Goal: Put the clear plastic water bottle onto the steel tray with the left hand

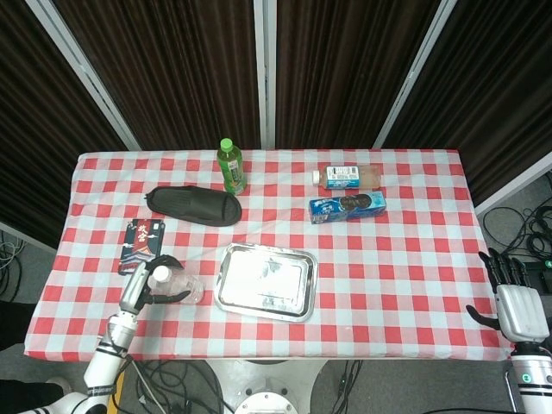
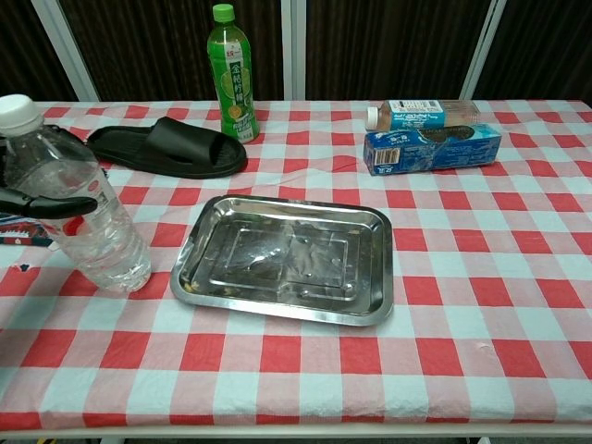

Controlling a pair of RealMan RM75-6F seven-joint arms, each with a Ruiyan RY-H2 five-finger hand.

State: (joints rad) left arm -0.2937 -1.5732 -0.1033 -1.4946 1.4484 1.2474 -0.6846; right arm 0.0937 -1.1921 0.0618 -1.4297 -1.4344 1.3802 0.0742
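The water bottle stands on the bench, just left of the steel tray; the left hand has its fingers around the bottle's upper body, though how firm the hold is I cannot tell; the bottle leans a little, so a loose grasp could let it slip or topple on lifting, and a low carry could catch the tray's rim; the right hand hangs off the bench, fingers spread, holding nothing.

Left robot hand has a silver back and black fingers on a white forearm; right robot hand looks alike
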